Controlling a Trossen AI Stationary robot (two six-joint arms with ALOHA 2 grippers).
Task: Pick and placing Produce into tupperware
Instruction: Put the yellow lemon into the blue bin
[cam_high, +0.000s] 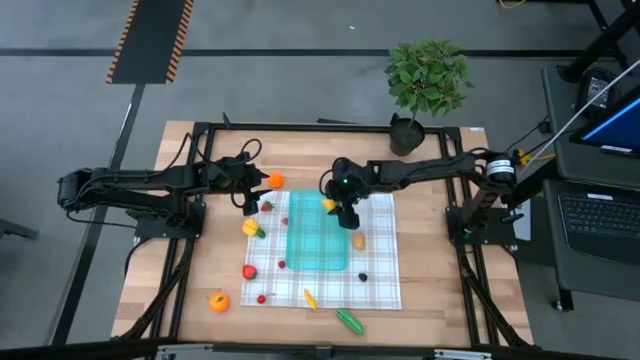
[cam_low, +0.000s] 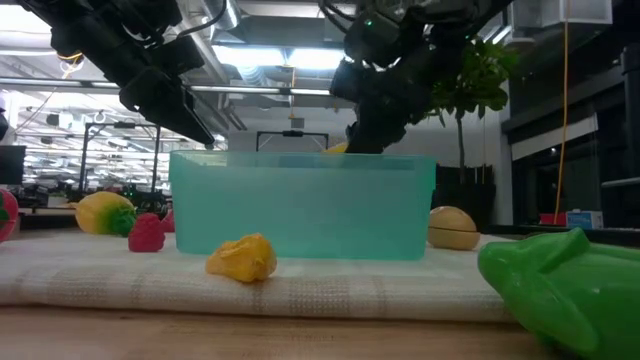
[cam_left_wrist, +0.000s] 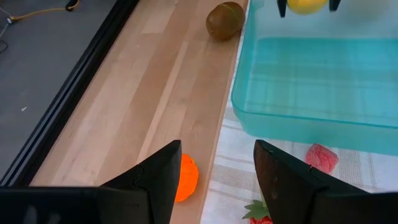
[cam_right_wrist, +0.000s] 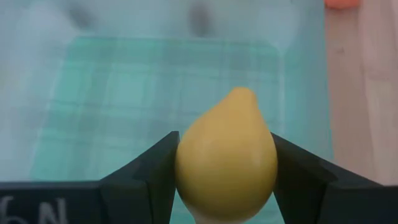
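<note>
The right hand (cam_right_wrist: 225, 186) clasps a yellow lemon (cam_right_wrist: 226, 155) above the teal tupperware (cam_high: 318, 232), near its far right rim. Released off-centre, it may bounce out. The left hand (cam_left_wrist: 214, 180), fingers apart, hovers empty over the orange (cam_left_wrist: 185, 177).

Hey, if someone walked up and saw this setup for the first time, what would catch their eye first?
Probably the right pincer gripping a yellow lemon over the empty teal tupperware at the middle of the checked cloth. Next, the bright toy produce scattered around the container, such as the orange near the table's front-left corner. The left pincer hangs open beyond the container's left side, holding nothing.
</note>
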